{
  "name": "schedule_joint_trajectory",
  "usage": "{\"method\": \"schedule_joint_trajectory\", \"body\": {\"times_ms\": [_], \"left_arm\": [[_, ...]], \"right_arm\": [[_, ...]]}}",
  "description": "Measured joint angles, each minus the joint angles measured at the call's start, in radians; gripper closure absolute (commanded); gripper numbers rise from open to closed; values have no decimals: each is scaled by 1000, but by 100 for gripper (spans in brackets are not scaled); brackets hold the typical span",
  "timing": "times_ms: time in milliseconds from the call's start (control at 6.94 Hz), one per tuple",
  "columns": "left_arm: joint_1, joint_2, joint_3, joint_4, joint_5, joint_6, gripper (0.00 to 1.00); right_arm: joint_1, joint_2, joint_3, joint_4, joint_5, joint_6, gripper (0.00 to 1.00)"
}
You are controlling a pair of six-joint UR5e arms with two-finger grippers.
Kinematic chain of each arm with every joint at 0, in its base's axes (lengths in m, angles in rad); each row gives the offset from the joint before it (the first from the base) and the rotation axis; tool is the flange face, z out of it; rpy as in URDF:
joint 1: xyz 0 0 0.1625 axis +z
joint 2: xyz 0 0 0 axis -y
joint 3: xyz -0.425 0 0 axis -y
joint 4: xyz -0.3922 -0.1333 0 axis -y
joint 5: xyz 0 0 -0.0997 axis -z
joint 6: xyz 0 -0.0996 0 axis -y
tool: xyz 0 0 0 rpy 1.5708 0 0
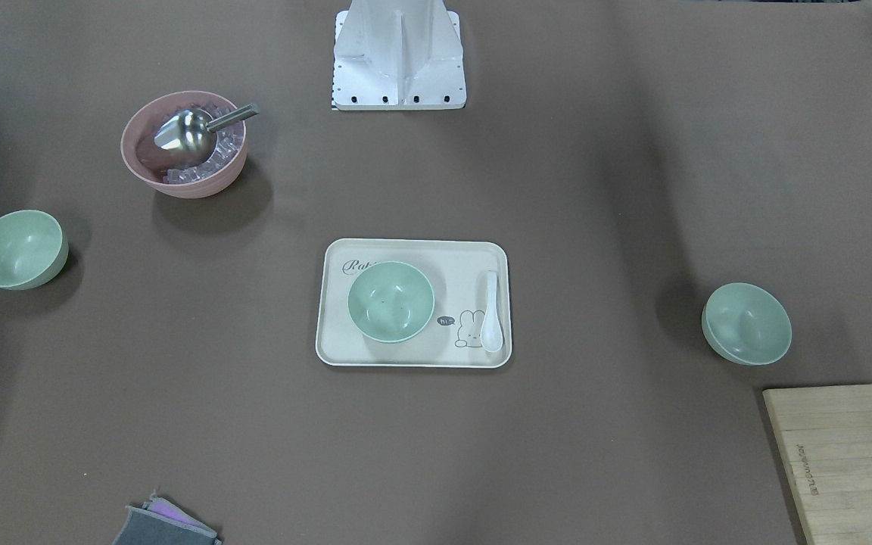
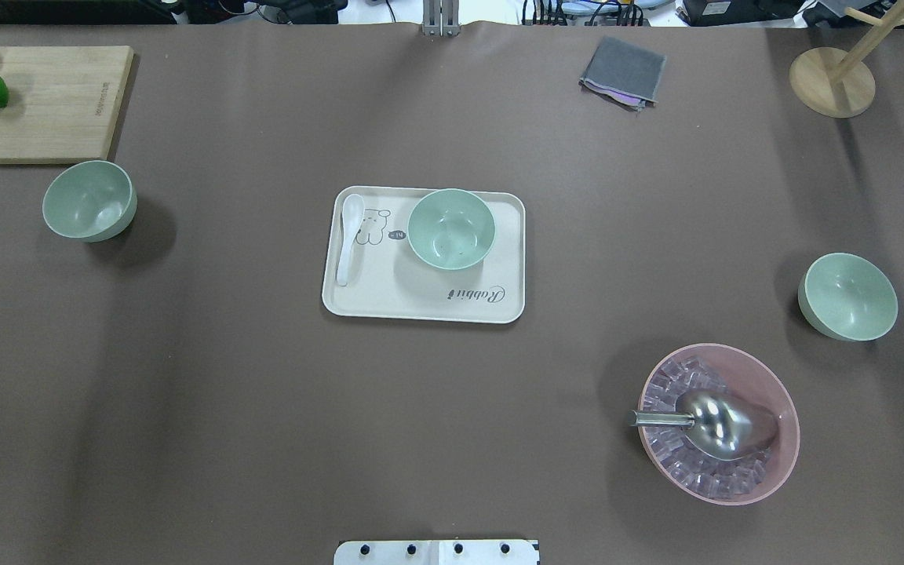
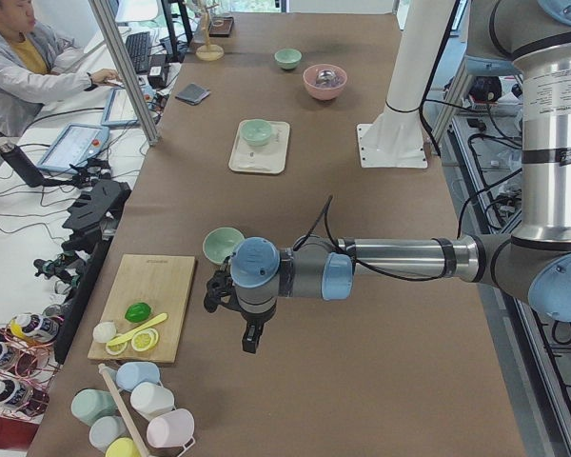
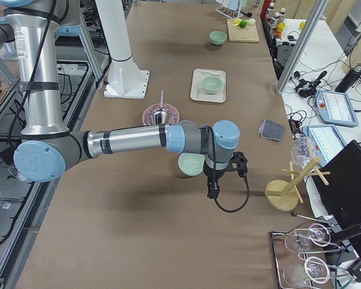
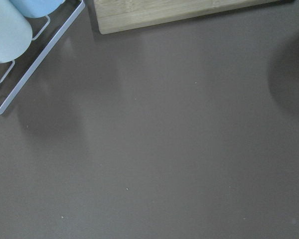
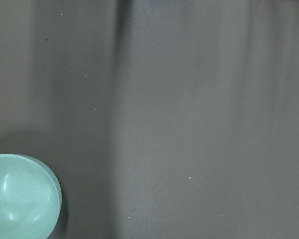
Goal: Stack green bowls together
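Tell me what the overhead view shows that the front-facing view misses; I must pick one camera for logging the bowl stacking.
Only overhead: a wooden stand at the far corner. More fully seen front-facing: the white post of the robot's mount. Both: a green bowl on the tray, another green bowl by the cutting board, a third green bowl near the pink bowl, and the gray cloth.

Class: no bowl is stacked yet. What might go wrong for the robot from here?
The right green bowl stands near the pink bowl of ice; a reach might bump it and spill.
The left green bowl sits close to the cutting board, which an approach might clip.
Stacking onto the middle green bowl could jolt the white spoon on its tray.
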Motion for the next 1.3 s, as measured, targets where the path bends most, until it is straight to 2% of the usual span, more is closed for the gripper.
{"method": "schedule_joint_trajectory", "body": {"times_ms": [576, 1008, 1297], "left_arm": [[3, -1, -47, -3, -5, -2, 2], [7, -5, -83, -8, -5, 1, 2], [9, -7, -92, -14, -7, 1, 3]], "right_arm": [[7, -7, 9, 23, 3, 8, 0], [1, -7, -56, 142, 9, 14, 0], [-1, -11, -69, 177, 17, 16, 0]]}}
